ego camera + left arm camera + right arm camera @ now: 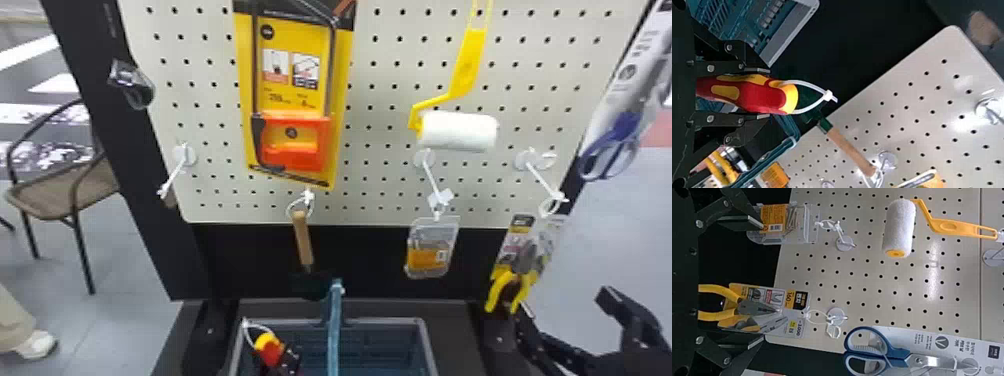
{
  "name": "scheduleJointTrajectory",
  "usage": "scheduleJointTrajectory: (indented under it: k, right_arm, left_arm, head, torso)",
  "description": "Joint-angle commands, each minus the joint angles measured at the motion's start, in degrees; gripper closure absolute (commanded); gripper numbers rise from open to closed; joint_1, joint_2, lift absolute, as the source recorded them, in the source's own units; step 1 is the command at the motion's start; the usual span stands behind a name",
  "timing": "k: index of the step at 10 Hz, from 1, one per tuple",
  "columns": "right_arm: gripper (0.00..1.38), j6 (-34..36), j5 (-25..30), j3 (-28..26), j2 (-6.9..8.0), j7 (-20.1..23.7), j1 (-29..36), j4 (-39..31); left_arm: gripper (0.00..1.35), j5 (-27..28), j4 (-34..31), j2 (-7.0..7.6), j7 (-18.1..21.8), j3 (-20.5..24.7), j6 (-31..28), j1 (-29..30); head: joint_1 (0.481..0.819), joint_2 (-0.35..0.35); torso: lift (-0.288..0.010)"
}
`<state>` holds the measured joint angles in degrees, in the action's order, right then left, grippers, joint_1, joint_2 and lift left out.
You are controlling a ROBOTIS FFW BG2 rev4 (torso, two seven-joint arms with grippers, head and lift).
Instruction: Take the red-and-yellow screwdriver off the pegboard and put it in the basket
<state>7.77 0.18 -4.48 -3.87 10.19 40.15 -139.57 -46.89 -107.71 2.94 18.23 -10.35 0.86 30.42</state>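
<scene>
Head view adds a chair (65, 195); left gripper (286, 359) clasps the screwdriver (762, 97), right gripper (565, 304) open.

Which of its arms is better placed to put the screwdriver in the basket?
The left, I'd say: its black gripper holds the red-and-yellow screwdriver close to the blue-grey plastic basket. The right black gripper is open and empty, near the yellow-handled pliers.

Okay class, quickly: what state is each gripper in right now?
Left gripper: closed on the red-and-yellow screwdriver's handle.
Right gripper: open, fingers wide apart, holding nothing.
</scene>
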Motion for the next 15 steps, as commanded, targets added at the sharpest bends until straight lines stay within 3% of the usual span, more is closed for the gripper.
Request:
scheduleJointTrajectory:
  k: [1,4,5,6,7,10,15]
  right_arm:
    - [0.28,-0.03,-0.01,0.00,0.00,0.00,0.00,0.00]
    - [0.28,-0.03,-0.01,0.00,0.00,0.09,0.00,0.14]
    - [0.28,-0.03,-0.01,0.00,0.00,0.26,0.00,0.14]
    - [0.28,-0.03,-0.01,0.00,0.00,0.53,-0.12,0.28]
    - [0.28,-0.03,-0.01,0.00,0.00,0.53,-0.12,0.28]
    - [0.28,-0.03,-0.01,0.00,0.00,0.88,-0.25,0.42]
    - [0.28,-0.03,-0.01,0.00,0.00,1.14,-0.37,0.56]
  left_arm:
    - [1.20,0.22,0.05,-0.13,0.14,-0.11,-0.77,-0.37]
    - [1.20,1.45,0.76,-0.22,0.58,-0.20,-2.88,-1.60]
    - [1.07,2.06,0.76,-0.31,0.76,-0.02,-2.36,-1.72]
    - [0.51,3.64,0.76,-0.40,0.67,0.07,-0.16,-1.60]
    - [0.08,4.17,0.76,-0.40,0.93,0.24,0.19,-1.85]
    - [0.18,4.70,0.76,-0.40,1.19,0.24,0.81,-1.85]
    - [0.18,4.87,0.76,-0.40,1.28,0.16,1.25,-1.85]
  head:
    - [0.549,0.000]
    - [0.549,0.000]
    - [0.549,0.000]
    - [0.549,0.000]
    - [0.549,0.000]
    - [0.549,0.000]
    - [0.549,0.000]
  torso:
    - [-0.100]
    - [-0.100]
    - [-0.100]
    - [-0.100]
    - [-0.100]
    - [-0.100]
    - [-0.100]
